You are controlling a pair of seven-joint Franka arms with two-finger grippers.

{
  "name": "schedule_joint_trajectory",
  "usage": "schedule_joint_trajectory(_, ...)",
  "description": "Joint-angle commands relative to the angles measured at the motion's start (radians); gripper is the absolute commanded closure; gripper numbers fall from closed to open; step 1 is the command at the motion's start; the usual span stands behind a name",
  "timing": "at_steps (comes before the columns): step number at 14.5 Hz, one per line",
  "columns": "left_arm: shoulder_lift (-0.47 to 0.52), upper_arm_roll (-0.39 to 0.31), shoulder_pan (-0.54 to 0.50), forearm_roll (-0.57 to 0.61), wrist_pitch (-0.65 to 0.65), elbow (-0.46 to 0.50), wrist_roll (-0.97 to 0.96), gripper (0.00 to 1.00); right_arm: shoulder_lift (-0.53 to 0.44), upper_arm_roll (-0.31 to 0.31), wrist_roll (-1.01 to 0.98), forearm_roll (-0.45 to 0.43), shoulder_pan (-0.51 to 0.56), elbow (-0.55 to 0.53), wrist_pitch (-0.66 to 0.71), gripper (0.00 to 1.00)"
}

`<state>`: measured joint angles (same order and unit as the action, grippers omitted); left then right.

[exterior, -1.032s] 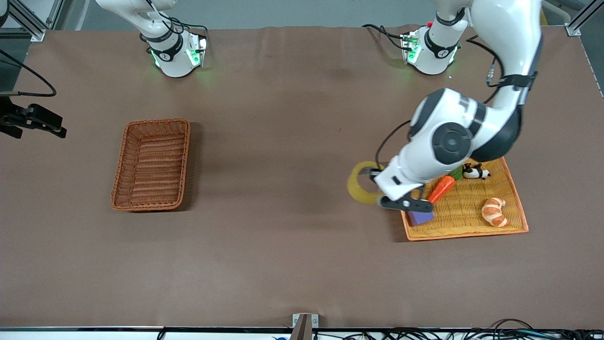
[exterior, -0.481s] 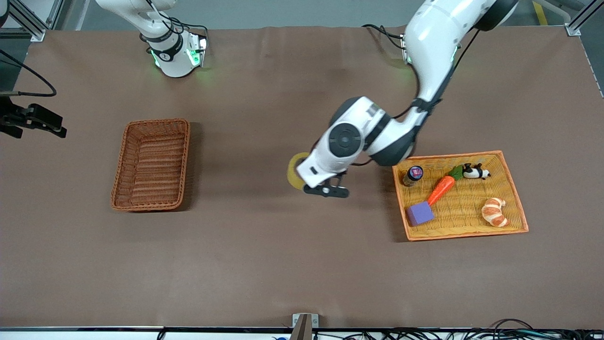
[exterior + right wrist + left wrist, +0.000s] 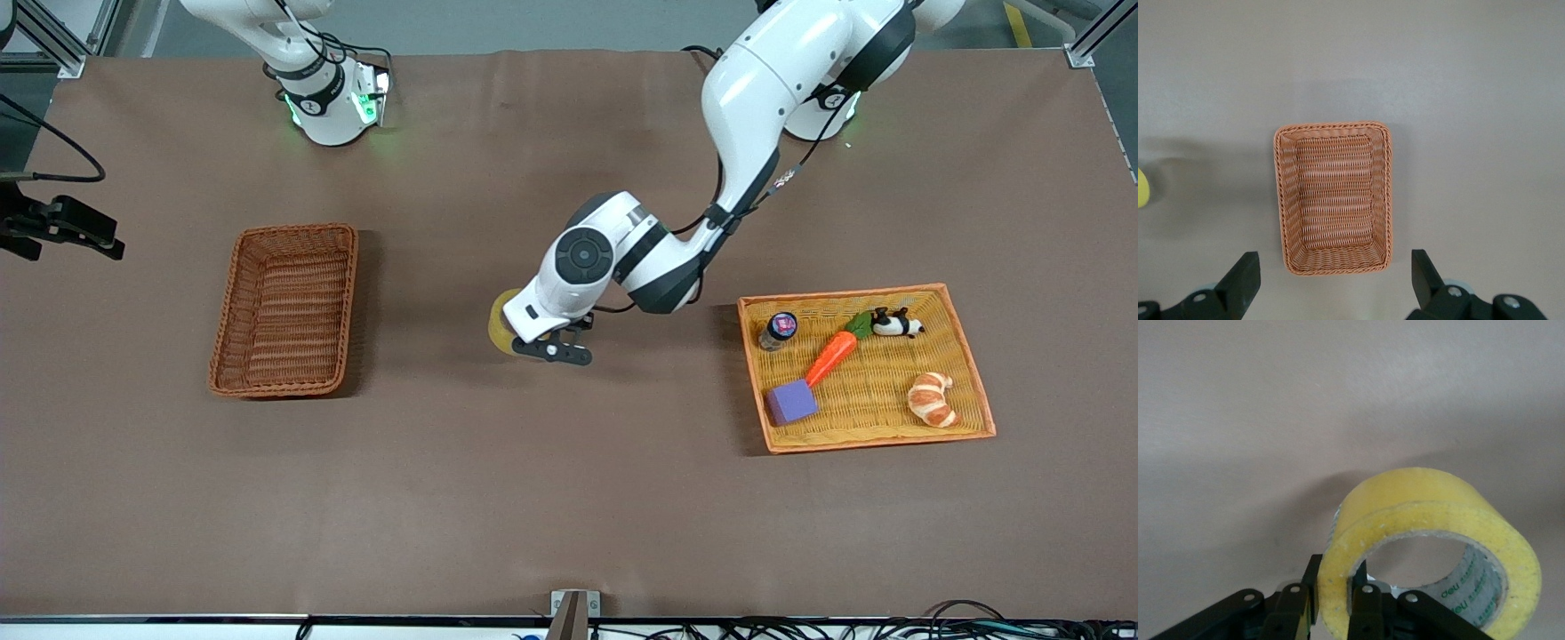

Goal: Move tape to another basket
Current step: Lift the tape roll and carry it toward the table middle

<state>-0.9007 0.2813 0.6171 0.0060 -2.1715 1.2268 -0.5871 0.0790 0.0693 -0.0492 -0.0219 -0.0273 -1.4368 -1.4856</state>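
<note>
Over bare table between tray and basket [image 3: 284,308], my left gripper [image 3: 1333,613] clamps tape [image 3: 1425,543]; basket lies toward right arm's end. Right gripper [image 3: 1331,283] waits open above it.

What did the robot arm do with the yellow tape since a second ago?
The left gripper, shut on the tape, carried it off the yellow tray and over the bare table toward the brown basket. The basket, the tray's toys and the waiting right gripper, open above the basket, stayed put.
</note>
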Motion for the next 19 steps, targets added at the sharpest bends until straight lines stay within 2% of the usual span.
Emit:
schedule_joint_trajectory(1, -0.066, -0.008, 0.042, -0.011, -0.049, -0.067, 0.039, 0.92, -0.028, -0.002, -0.003, 0.017, 0.007, -0.034, -0.034, 0.0)
schedule_joint_trajectory(4, -0.096, -0.011, 0.05, -0.011, -0.073, -0.067, 0.041, 0.92, -0.028, -0.002, -0.003, 0.017, 0.007, -0.034, -0.051, 0.0)
schedule_joint_trajectory(8, -0.098, -0.013, 0.056, -0.011, -0.093, -0.063, 0.046, 0.78, -0.027, -0.002, 0.006, 0.019, 0.004, -0.036, -0.053, 0.0)
schedule_joint_trajectory(9, -0.095, -0.013, 0.055, -0.009, -0.093, -0.063, 0.053, 0.7, -0.027, -0.002, 0.006, 0.019, 0.003, -0.036, -0.056, 0.0)
schedule_joint_trajectory(14, -0.034, -0.013, 0.043, -0.001, -0.083, -0.044, 0.035, 0.0, -0.027, -0.002, 0.006, 0.019, 0.001, -0.036, -0.061, 0.0)
schedule_joint_trajectory(17, 0.047, -0.013, 0.001, -0.003, -0.006, -0.023, 0.03, 0.0, -0.027, -0.009, 0.009, 0.02, -0.011, -0.036, -0.061, 0.0)
schedule_joint_trajectory(19, 0.112, -0.011, -0.049, -0.001, 0.094, -0.02, 0.038, 0.0, -0.012, -0.008, 0.032, 0.02, -0.081, -0.042, -0.065, 0.0)
